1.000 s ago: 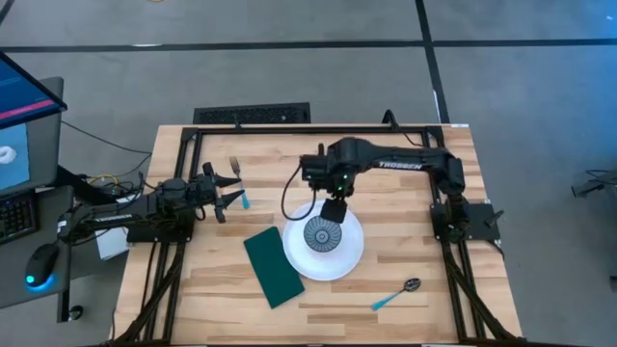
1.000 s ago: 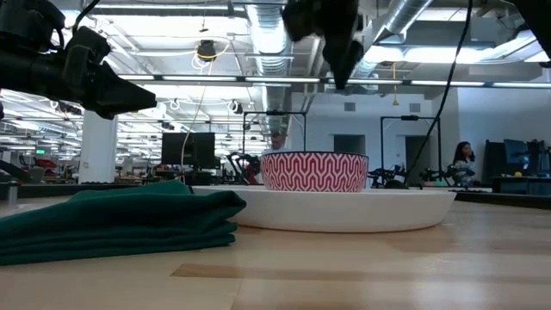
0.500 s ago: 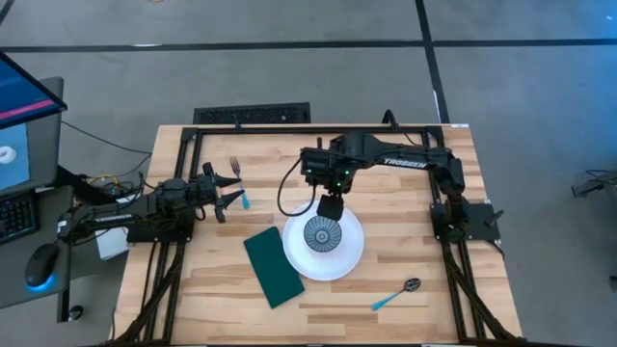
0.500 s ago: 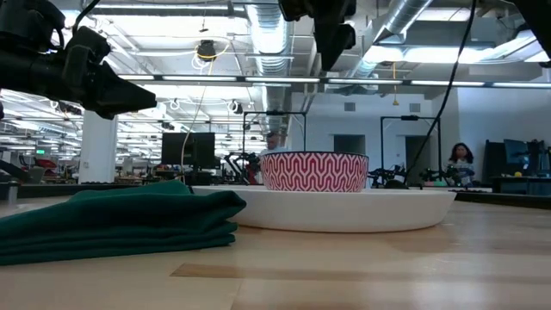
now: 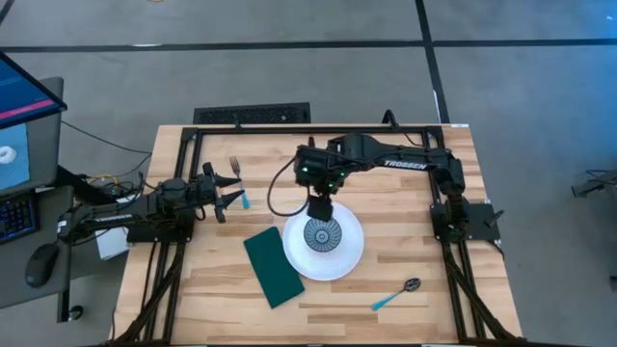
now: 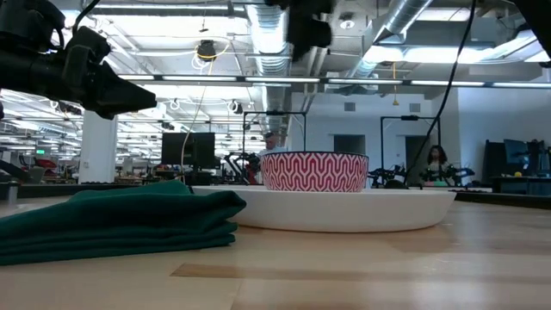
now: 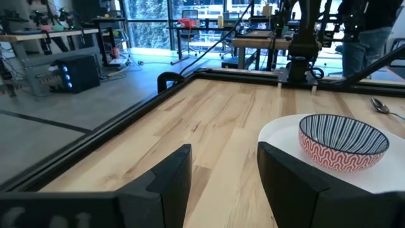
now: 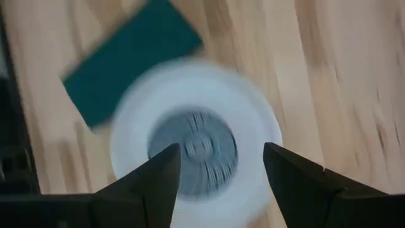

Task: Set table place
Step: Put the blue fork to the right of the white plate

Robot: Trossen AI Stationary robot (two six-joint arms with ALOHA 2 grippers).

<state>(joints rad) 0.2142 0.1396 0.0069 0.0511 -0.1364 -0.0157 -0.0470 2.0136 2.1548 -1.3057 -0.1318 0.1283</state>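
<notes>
A small patterned bowl [image 5: 320, 234], red-and-white outside [image 6: 314, 171], stands on its base in the middle of a large white plate [image 5: 349, 258] on the wooden table. A dark green napkin [image 5: 273, 267] lies flat left of the plate. A blue-handled fork [image 5: 238, 183] lies at the far left, a blue-handled spoon [image 5: 396, 293] at the near right. My right gripper [image 5: 319, 205] is open and empty, up above the plate's far edge; its wrist view looks down on the bowl [image 8: 193, 152]. My left gripper [image 5: 229, 191] is open and empty beside the fork.
The black metal frame [image 5: 251, 127] runs along the table's far edge and sides. A bare stretch of wood [image 7: 209, 126] lies between my left gripper and the plate.
My right gripper has risen away from the bowl and gone toward the table's far-left, staying open. The bowl and plate have stayed where they were.
</notes>
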